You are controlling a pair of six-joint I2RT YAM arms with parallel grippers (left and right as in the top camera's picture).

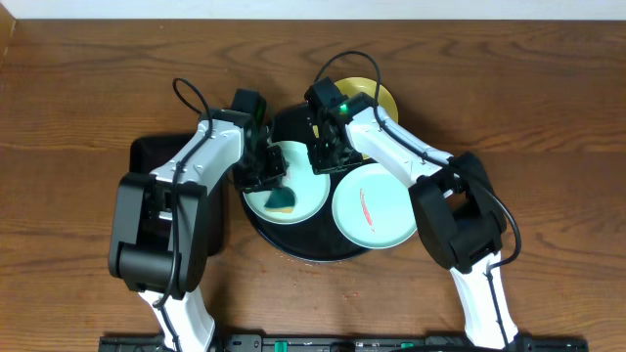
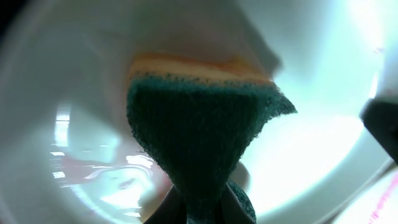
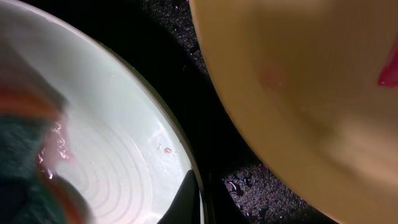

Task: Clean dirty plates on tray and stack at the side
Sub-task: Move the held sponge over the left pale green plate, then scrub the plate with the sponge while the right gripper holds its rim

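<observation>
The round black tray (image 1: pixel 286 241) holds a light mint plate (image 1: pixel 305 200) on its left. My left gripper (image 1: pixel 264 178) is shut on a green and yellow sponge (image 1: pixel 282 199) and presses it onto this plate. In the left wrist view the sponge (image 2: pixel 199 124) fills the middle, over the wet plate (image 2: pixel 311 155) with a faint red smear. My right gripper (image 1: pixel 323 156) is shut on this plate's far right rim (image 3: pixel 186 155). A second mint plate (image 1: pixel 377 210) with a red smear lies at the right. A pale yellow plate (image 1: pixel 380 98) sits behind; it also shows in the right wrist view (image 3: pixel 298 81).
A smaller rectangular black tray (image 1: pixel 147 154) lies at the left, mostly under my left arm. Bare brown wooden table (image 1: pixel 88 98) surrounds the trays. The wet black tray floor (image 3: pixel 249 180) shows between the two plates in the right wrist view.
</observation>
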